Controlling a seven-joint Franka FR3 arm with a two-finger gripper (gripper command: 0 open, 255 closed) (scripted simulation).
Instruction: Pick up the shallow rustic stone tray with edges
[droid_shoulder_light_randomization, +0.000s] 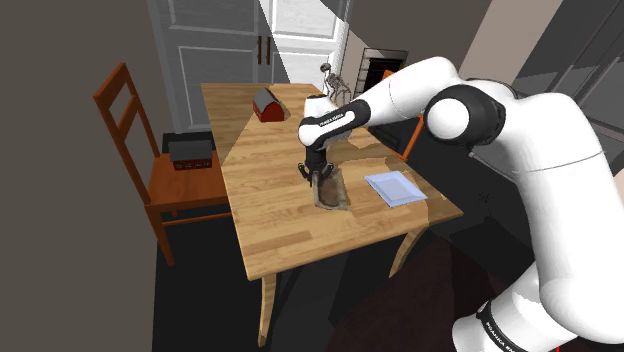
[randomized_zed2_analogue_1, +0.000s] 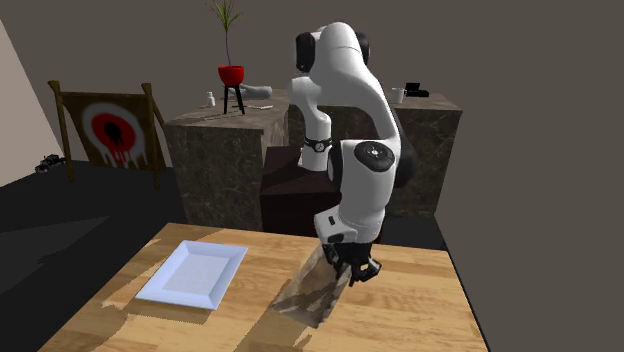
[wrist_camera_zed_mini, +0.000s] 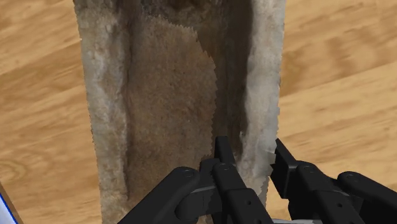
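The gripper (wrist_camera_zed_mini: 250, 153) clasps one raised edge of the stone tray (wrist_camera_zed_mini: 165, 95), which sits on the table (wrist_camera_zed_mini: 331, 63) at the shoulder view's left of the plate (droid_shoulder_light_randomization: 393, 187) and probably handles as heavy, rigid and rough, favouring this rim hold.

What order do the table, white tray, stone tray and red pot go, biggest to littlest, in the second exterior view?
1. wooden table
2. white tray
3. stone tray, looking a bit smaller
4. red pot, but it stands far back, so distance may fool you
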